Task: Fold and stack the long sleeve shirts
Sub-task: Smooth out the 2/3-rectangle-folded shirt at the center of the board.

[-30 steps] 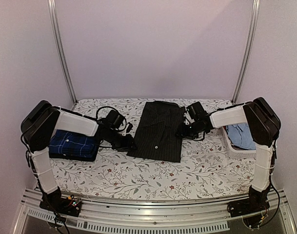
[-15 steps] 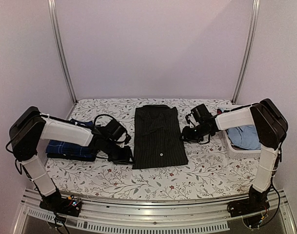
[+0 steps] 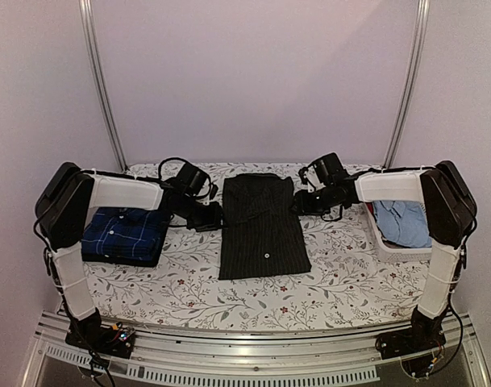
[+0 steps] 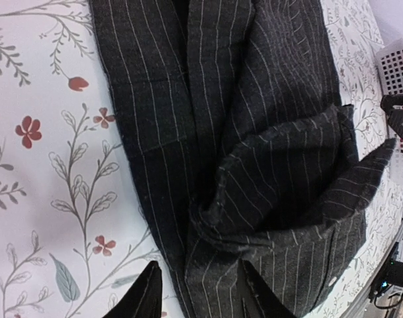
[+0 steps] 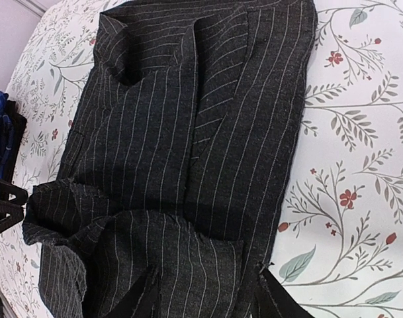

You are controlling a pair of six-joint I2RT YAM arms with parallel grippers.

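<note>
Right now the black pinstriped shirt point(image 3: 263, 226) lies flat in the middle of the floral tabletop point(image 3: 229, 300). It is folded into a long narrow panel, with its collar end toward the far side and one pale button showing near the lower end.

The left end effector point(image 3: 206, 216) sits low at the shirt's left edge, up near the collar. In the left wrist view it point(image 4: 198, 265) is partly open, and its two dark fingers point(image 4: 148, 295) stand apart with the shirt's edge lying between them. It is released, not pinching the cloth. Just beyond it the fabric rises in a loose, rumpled fold.

The right end effector point(image 3: 303, 203) mirrors this at the shirt's right edge, also near the collar end. From its own camera it point(image 5: 206, 278) is likewise released, with its jaws parted and striped cloth lying in the gap.

The navy checked shirt point(image 3: 124, 234) rests as a folded bundle at the left side of the tabletop, well apart from the black one and partly behind the left arm. At the right edge a white basket point(image 3: 380, 242) holds a light blue garment point(image 3: 402, 219).
</note>
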